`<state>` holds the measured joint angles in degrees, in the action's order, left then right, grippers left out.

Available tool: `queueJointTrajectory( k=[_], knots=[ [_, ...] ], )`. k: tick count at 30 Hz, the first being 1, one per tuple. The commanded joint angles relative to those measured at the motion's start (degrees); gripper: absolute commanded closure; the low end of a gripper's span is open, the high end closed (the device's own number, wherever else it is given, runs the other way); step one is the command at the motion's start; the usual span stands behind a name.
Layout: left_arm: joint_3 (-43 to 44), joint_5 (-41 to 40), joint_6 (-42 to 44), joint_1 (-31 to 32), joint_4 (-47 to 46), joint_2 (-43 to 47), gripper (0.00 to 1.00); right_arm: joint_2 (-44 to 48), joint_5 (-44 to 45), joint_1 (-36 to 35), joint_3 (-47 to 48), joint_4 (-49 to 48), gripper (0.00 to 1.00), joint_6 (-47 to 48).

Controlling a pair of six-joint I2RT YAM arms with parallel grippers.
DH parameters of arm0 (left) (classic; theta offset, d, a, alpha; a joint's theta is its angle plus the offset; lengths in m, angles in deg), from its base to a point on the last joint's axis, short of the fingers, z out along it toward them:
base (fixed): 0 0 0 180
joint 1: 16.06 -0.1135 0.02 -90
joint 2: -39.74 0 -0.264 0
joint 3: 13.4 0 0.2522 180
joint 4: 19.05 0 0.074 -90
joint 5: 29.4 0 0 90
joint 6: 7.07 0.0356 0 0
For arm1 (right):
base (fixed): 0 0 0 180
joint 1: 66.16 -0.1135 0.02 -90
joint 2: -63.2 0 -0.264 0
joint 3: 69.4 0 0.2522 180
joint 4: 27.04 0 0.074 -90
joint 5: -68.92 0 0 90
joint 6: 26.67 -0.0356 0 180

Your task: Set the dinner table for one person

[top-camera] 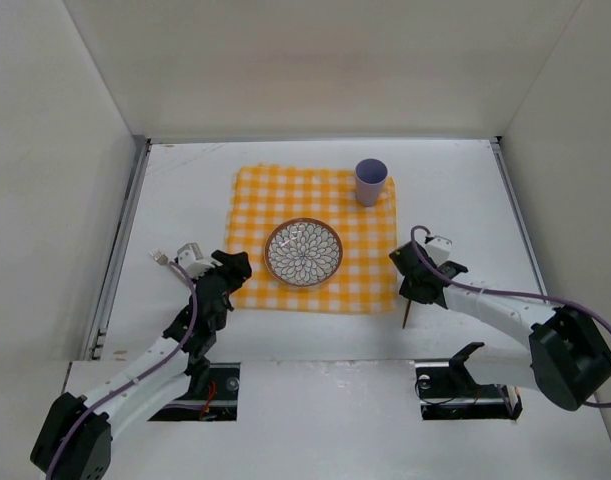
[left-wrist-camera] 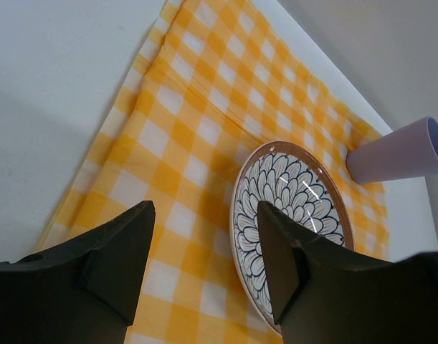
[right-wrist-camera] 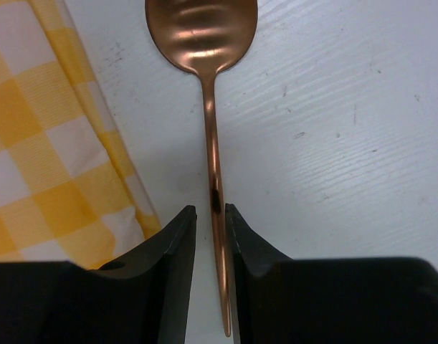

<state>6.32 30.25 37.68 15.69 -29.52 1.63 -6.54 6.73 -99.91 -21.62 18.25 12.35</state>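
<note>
The dinner table (top-camera: 185, 205) carries a yellow-and-white checked cloth (top-camera: 315, 195). On the cloth sit a flower-patterned plate (top-camera: 303, 252) and a lilac cup (top-camera: 370, 182). A copper spoon (right-wrist-camera: 208, 107) lies flat on the table just right of the cloth (right-wrist-camera: 46, 165). My right gripper (right-wrist-camera: 209, 211) straddles its handle with the jaws narrowly open and a small gap on the left side. In the top view the handle's end (top-camera: 406, 316) sticks out below the right gripper (top-camera: 410, 275). My left gripper (left-wrist-camera: 204, 215) is open and empty over the cloth's near left part, beside the plate (left-wrist-camera: 290, 193).
Metal rails (top-camera: 120, 240) run along the table's left and right sides. White walls enclose the back and sides. The cup also shows in the left wrist view (left-wrist-camera: 401, 154) at the cloth's far corner.
</note>
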Motion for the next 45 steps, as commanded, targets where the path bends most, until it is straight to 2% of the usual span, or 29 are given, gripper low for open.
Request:
queueJointTrajectory(
  k=[1,25,26,33,45],
  knots=[
    [0.37,0.73,-0.62,-0.15,-2.75,-0.74,0.43,-0.22,-0.83,0.75,0.87,-2.52,0.70,1.50],
    [-0.16,1.87,-0.97,-1.65,-2.23,1.28,0.43,-0.23,-0.83,0.76,0.87,-2.52,0.70,1.50],
    [-0.16,2.05,-0.98,-1.65,-2.23,1.28,0.43,-8.75,-1.70,6.33,5.92,-1.13,0.66,9.76],
    [-0.24,2.14,-1.06,-1.82,-2.05,1.90,0.43,-8.75,-1.62,6.65,5.79,-1.73,0.63,9.85],
    [-0.33,2.14,-1.06,-1.82,-2.05,1.81,0.43,-7.70,-2.06,7.26,5.27,-3.13,0.93,10.20]
  ],
)
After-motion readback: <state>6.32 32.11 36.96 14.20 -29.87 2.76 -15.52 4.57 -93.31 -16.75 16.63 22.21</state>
